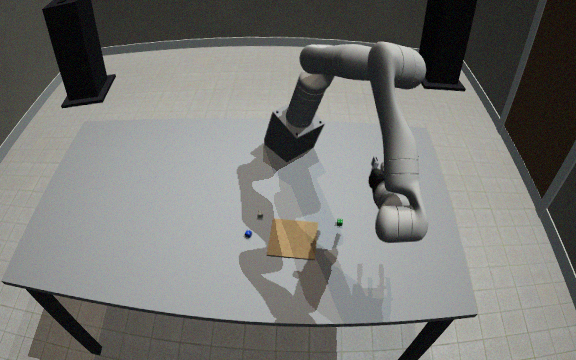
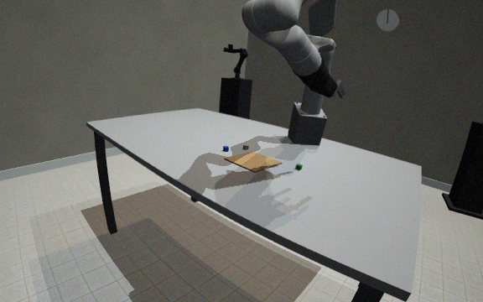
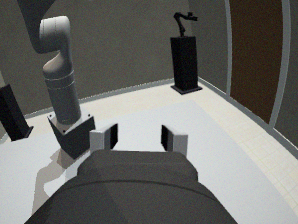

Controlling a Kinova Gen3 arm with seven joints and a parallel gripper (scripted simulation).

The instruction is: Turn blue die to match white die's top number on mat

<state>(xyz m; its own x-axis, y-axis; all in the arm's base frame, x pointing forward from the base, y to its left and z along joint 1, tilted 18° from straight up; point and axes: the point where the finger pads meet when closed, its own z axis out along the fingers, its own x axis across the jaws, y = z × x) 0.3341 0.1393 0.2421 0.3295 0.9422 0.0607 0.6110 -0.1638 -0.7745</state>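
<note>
The blue die (image 1: 248,233) lies on the grey table just left of the tan mat (image 1: 293,238); it also shows in the exterior view (image 2: 225,148) beside the mat (image 2: 252,161). The white die (image 1: 260,215) sits behind the mat's left corner, also in the exterior view (image 2: 246,147). Their top numbers are too small to read. My gripper (image 1: 375,167) hangs high above the table, to the right of the mat, far from all dice. In the wrist view its fingers stand wide apart with nothing between them.
A green die (image 1: 339,222) lies on the table right of the mat, also in the exterior view (image 2: 298,167). The arm's base (image 1: 293,135) stands at the back of the table. Black pedestals stand on the floor around.
</note>
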